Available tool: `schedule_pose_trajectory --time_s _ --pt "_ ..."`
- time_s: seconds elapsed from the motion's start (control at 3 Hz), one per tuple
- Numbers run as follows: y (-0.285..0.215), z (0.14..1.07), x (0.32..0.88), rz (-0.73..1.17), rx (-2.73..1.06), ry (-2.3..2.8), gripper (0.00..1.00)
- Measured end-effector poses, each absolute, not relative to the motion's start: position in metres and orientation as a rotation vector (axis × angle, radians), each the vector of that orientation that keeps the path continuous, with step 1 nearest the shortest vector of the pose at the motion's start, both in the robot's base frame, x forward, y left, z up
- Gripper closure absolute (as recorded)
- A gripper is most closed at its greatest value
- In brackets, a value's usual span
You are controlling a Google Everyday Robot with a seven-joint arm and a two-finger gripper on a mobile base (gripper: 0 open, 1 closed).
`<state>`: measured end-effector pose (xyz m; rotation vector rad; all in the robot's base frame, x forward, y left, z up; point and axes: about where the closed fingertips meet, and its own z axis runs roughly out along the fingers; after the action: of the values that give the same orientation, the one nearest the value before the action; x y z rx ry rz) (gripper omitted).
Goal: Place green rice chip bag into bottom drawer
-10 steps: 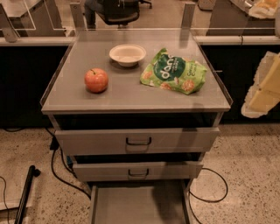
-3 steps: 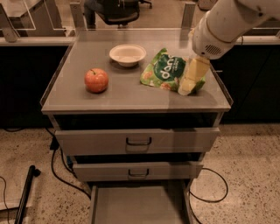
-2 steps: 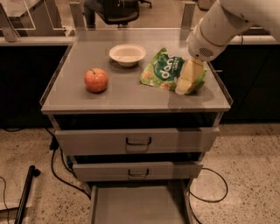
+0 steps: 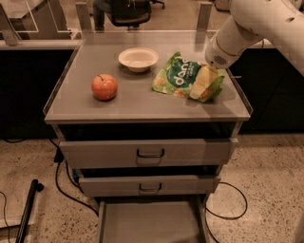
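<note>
"Where was the green rice chip bag (image 4: 176, 78)?"
"On the cabinet top (image 4: 133, 103), with the gripper (image 4: 201, 85) down on its right end. Holding it? Couldn't tell. The bottom drawer (image 4: 149, 222) sat open for it."

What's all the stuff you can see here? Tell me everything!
cabinet: one, grey, middle of the view
green rice chip bag: one, light green, right side of the cabinet top
apple: one, red, left side of the top
bowl: one, white, back of the top
handled drawers: two, grey, under the top
bottom drawer: one, grey, lowest, pulled out
chair: one, dark, behind the cabinet
arm: one, white, upper right
hand: one, pale yellow, on the bag's right end
</note>
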<state>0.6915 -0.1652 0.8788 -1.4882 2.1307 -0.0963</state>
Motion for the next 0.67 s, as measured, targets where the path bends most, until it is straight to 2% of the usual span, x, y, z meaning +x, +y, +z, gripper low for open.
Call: schedule_pose_trajectory --time_s 0.33,0.67 --pt "-0.172 0.870 0.707 -0.078 -1.445 2.149 0.00" --pt "-0.170 0.854 0.711 0.001 -1.448 2.187 0.18"
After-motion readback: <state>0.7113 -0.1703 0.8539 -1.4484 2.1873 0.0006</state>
